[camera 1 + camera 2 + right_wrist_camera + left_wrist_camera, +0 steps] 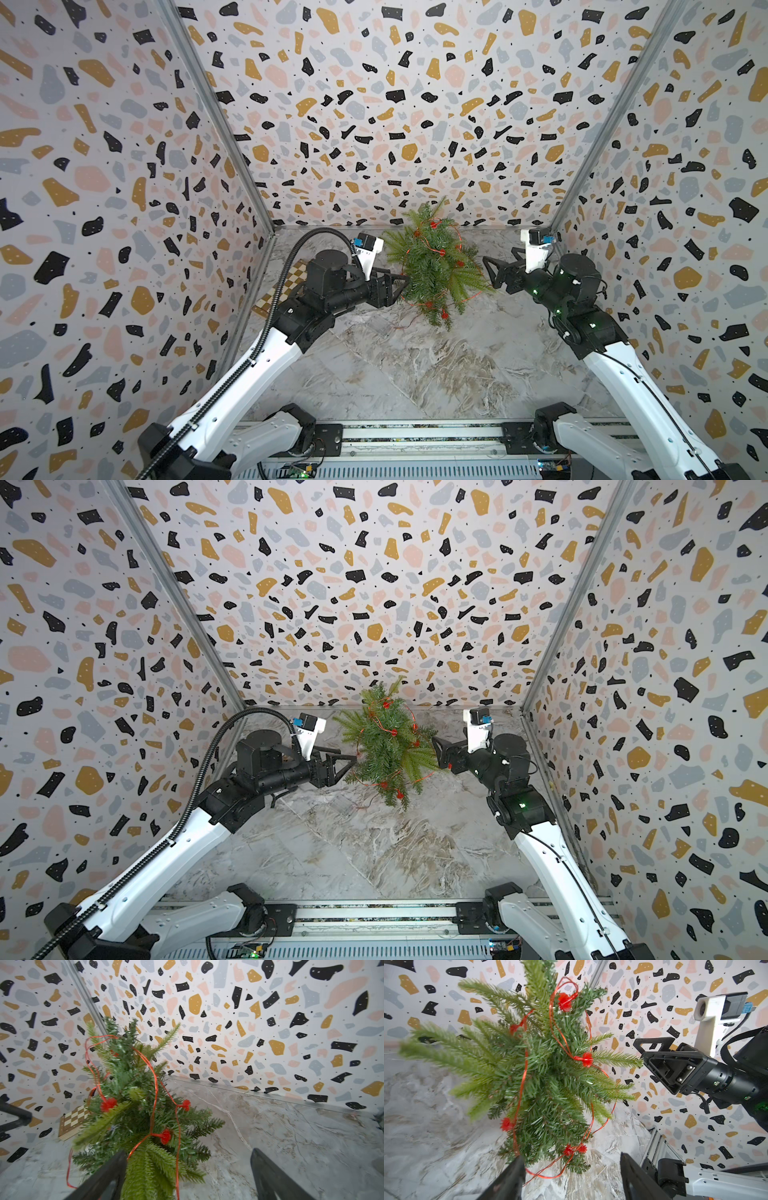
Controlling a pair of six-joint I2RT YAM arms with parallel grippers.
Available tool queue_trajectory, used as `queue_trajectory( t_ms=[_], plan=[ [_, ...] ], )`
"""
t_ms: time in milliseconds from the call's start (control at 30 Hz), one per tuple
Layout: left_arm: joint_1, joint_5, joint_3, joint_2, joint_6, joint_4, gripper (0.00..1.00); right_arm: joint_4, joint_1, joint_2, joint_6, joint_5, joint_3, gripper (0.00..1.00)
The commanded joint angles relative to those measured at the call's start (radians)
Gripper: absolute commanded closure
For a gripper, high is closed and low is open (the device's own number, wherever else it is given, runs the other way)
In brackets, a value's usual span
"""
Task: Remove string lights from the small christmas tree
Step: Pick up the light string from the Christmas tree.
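The small christmas tree (436, 266) (388, 748) stands near the back wall, between my two arms. The string lights (441, 252) (386, 705), a red wire with red spiky bulbs, wind around its branches, and one loop hangs off its low front side. My left gripper (402, 282) (571, 1167) is open at the tree's left edge. A slack wire loop (546, 1176) lies between its fingers, against one of them. My right gripper (490, 272) (189, 1159) is open at the right edge, with a green branch and a wire strand (177, 1163) between its fingers.
A checkered wooden board (286, 286) (72, 1120) lies by the left wall, behind my left arm. Terrazzo-patterned walls close in three sides. The marble floor (415, 365) stretches forward to the metal rail (415, 432).
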Motion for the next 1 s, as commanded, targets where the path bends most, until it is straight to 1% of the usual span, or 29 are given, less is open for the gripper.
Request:
queue_trajectory(
  t_ms=[0, 200, 433, 533, 600, 700, 767, 867, 967],
  plan=[
    [-0.016, -0.024, 0.048, 0.026, -0.031, 0.061, 0.30, -0.052, 0.027, 0.022, -0.028, -0.034, 0.059, 0.08],
    [-0.048, -0.039, 0.117, 0.089, -0.051, 0.058, 0.32, -0.028, 0.048, 0.056, -0.041, -0.043, 0.088, 0.08],
    [-0.094, -0.092, 0.194, 0.157, -0.071, 0.056, 0.36, -0.038, 0.057, 0.108, -0.038, -0.053, 0.132, 0.08],
    [-0.098, -0.119, 0.202, 0.183, -0.091, 0.060, 0.39, -0.056, 0.057, 0.121, -0.048, -0.033, 0.146, 0.08],
    [-0.103, -0.132, 0.210, 0.200, -0.108, 0.102, 0.41, -0.065, 0.057, 0.123, -0.059, 0.000, 0.149, 0.08],
    [-0.107, -0.200, 0.223, 0.217, -0.144, 0.103, 0.44, -0.068, 0.055, 0.115, -0.062, 0.033, 0.147, 0.08],
    [-0.111, -0.249, 0.231, 0.227, -0.181, 0.110, 0.44, -0.068, 0.056, 0.109, -0.063, 0.028, 0.140, 0.08],
    [-0.123, -0.355, 0.259, 0.252, -0.251, 0.103, 0.44, -0.066, 0.056, 0.102, -0.061, 0.009, 0.126, 0.08],
    [-0.131, -0.357, 0.302, 0.291, -0.288, 0.120, 0.45, -0.059, 0.056, 0.096, -0.055, -0.008, 0.115, 0.08]
  ],
)
